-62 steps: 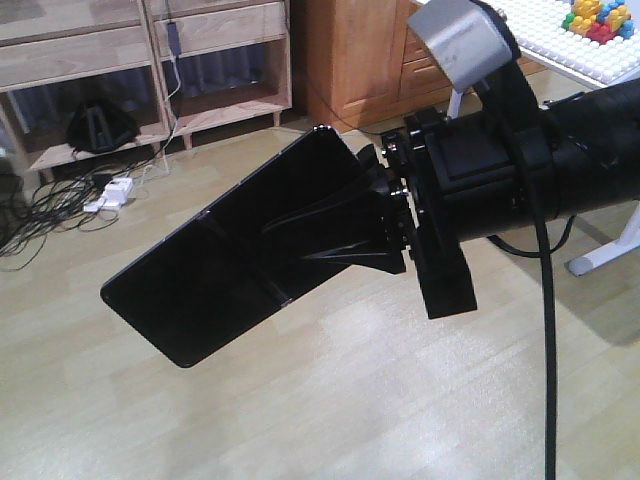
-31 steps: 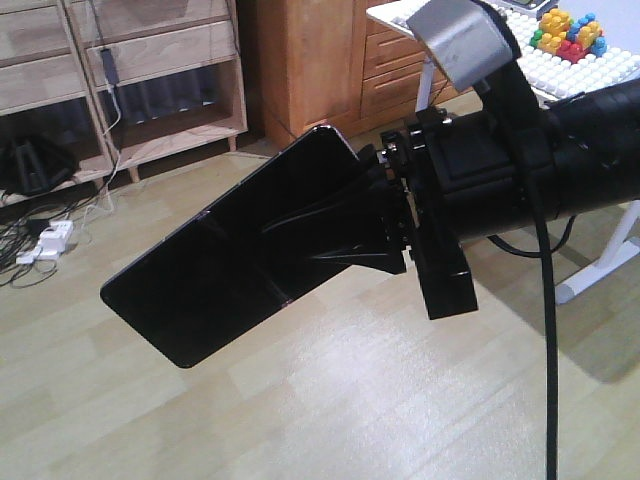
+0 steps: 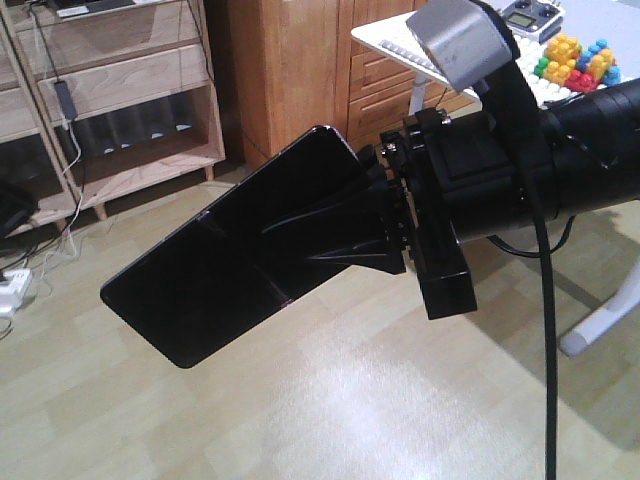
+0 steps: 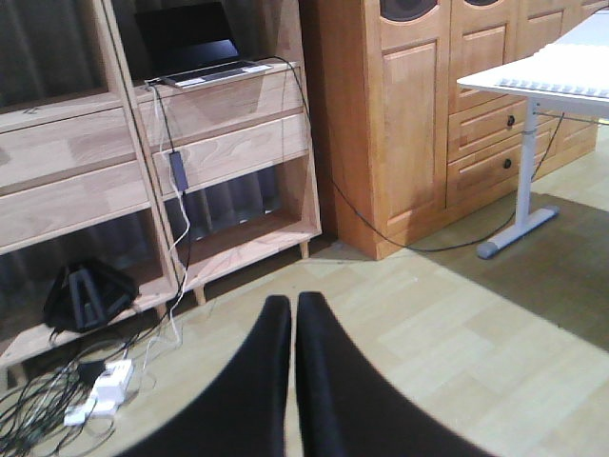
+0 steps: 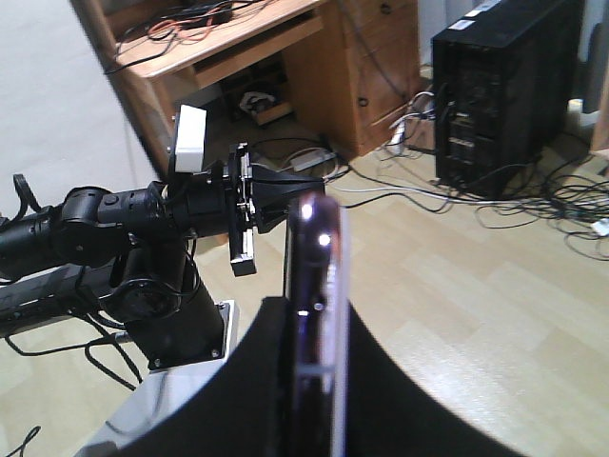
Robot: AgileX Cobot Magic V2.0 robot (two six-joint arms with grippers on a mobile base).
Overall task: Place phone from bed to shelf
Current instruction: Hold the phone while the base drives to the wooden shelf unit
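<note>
**Right gripper** [image 3: 300, 235]: jaws closed on the phone [image 3: 215, 285]. One black finger lies across the glossy face. In the right wrist view the phone [image 5: 316, 248] stands edge-on between the two fingers, its pale metallic rim showing.

**Phone:** held in the air over the pale wood-look floor [image 3: 330, 400], at the centre of the front view. It is opened flat and tilted, with one corner high beside the gripper body and the far end low toward the left. A fold crease crosses the slab. It touches nothing but the fingers.

**Left gripper** [image 4: 292, 305]: jaws brought together with only a thin slit between them, nothing held. It points over the floor toward the shelf.

**Shelf** [image 4: 228, 129]: light wood planks in the upper left of the left wrist view and the upper left of the front view [image 3: 130, 80], well apart from the phone. A laptop [image 4: 205, 71] sits on an upper plank, with a cable hanging down.

**Surroundings:**
- An orange-brown cabinet [image 4: 409, 114] stands just right of the shelf.
- A white table [image 4: 542, 76] is at the right edge.
- Coloured building blocks [image 3: 580, 60] lie on it, in the upper right of the front view.
- A power strip [image 4: 100, 390] lies on the floor at lower left.
</note>
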